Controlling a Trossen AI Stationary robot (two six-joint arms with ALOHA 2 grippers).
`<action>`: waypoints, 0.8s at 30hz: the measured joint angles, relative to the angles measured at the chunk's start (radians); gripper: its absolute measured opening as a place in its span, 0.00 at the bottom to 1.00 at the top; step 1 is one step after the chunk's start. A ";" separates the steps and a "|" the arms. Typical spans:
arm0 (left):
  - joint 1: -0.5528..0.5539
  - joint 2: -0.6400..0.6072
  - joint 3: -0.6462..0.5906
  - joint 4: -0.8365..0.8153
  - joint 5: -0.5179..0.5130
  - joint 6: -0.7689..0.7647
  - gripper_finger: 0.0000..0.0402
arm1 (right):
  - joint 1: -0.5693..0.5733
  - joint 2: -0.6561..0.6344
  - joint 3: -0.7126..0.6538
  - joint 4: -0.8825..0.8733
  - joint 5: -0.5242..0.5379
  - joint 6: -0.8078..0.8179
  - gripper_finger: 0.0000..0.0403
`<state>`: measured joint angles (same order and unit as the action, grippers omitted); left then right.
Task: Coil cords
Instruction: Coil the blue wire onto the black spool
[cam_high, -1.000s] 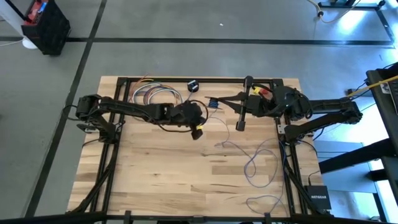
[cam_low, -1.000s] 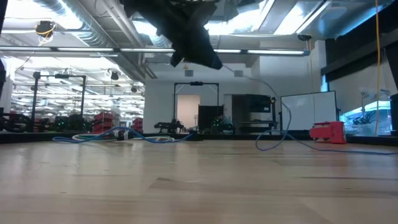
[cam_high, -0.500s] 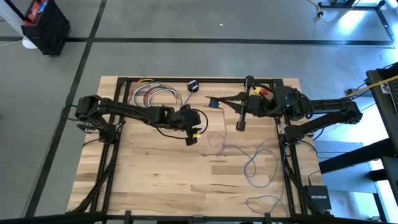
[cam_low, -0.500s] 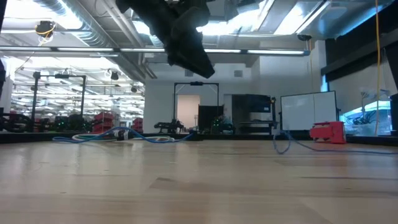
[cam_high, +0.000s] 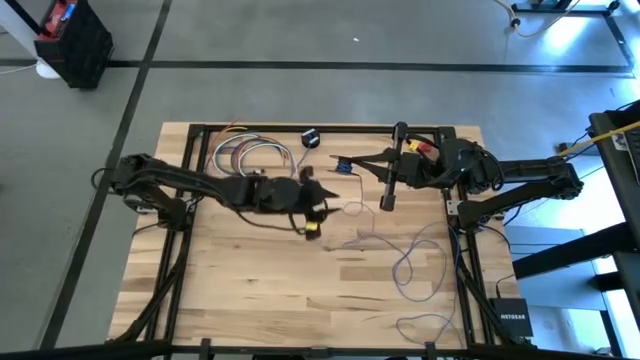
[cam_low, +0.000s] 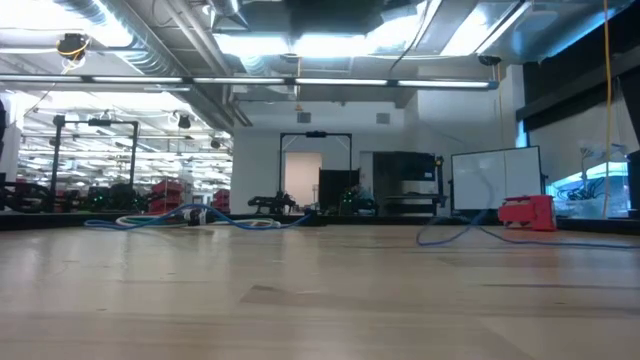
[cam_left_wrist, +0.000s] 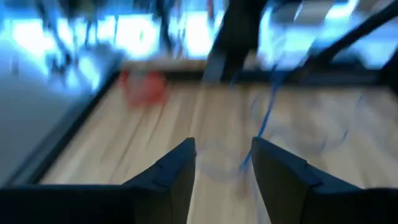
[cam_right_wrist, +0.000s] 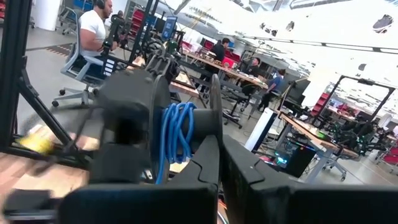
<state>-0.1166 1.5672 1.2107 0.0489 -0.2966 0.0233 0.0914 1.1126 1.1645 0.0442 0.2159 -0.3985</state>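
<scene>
The thin bluish-purple cord (cam_high: 402, 262) lies in loose loops on the right half of the table, and one strand (cam_high: 352, 209) reaches toward the middle. In the low view part of it (cam_low: 445, 234) rises off the wood. A small black puck (cam_high: 310, 137) sits near the far edge. My left gripper (cam_high: 318, 210) hovers over the middle of the table, open (cam_left_wrist: 224, 158), with the cord (cam_left_wrist: 264, 115) lying ahead of its fingers. My right gripper (cam_high: 358, 160) is at the far right, shut (cam_right_wrist: 221, 163), facing a black reel wound with blue cord (cam_right_wrist: 177, 134).
A bundle of coloured cords (cam_high: 245, 155) lies at the far left. A red object (cam_low: 527, 212) stands at the far right. A black box (cam_high: 510, 318) hangs off the right near corner. Dark frame rails (cam_high: 300, 128) run along the table's edges.
My left gripper has let go of the cord and risen a little. The strand that ran up to it has dropped and is still partly in the air.
</scene>
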 joint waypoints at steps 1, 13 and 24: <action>-0.011 0.010 -0.014 0.073 0.000 0.025 0.36 | 0.000 0.000 0.000 -0.002 0.000 0.000 0.01; 0.016 0.117 -0.038 0.419 0.100 0.033 0.35 | 0.000 0.000 0.000 -0.001 0.000 0.000 0.01; 0.025 0.116 -0.038 0.435 0.248 -0.018 0.35 | 0.000 0.002 0.000 0.006 0.000 0.000 0.01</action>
<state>-0.0917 1.6829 1.1732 0.4838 -0.0487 0.0050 0.0914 1.1149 1.1645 0.0502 0.2157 -0.3985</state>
